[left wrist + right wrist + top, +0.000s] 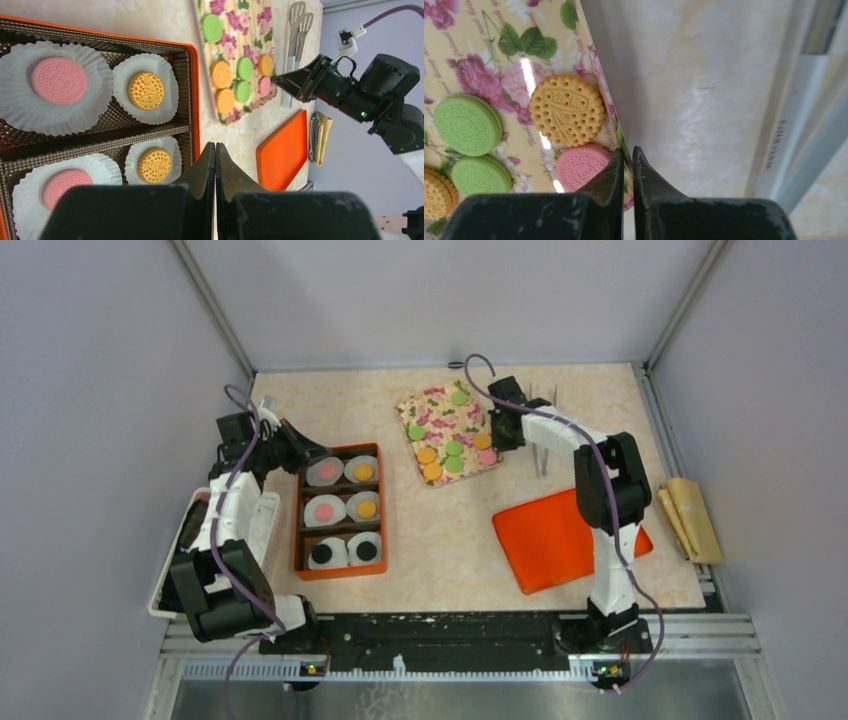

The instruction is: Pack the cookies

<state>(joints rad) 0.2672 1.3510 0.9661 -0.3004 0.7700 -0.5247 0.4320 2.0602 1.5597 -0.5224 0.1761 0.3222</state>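
Observation:
An orange box holds six white paper liners, each with a cookie: pink, orange, pink, orange and two black. Loose green, orange and pink cookies lie on a floral tray. My left gripper is shut and empty, above the box's far left corner; in the left wrist view it hangs over the box's rim. My right gripper is shut on the floral tray's right rim, beside a pink cookie and an orange cookie.
An orange lid lies at the front right. Metal tongs lie right of the tray. A folded tan cloth sits at the right edge. A white basket stands under the left arm.

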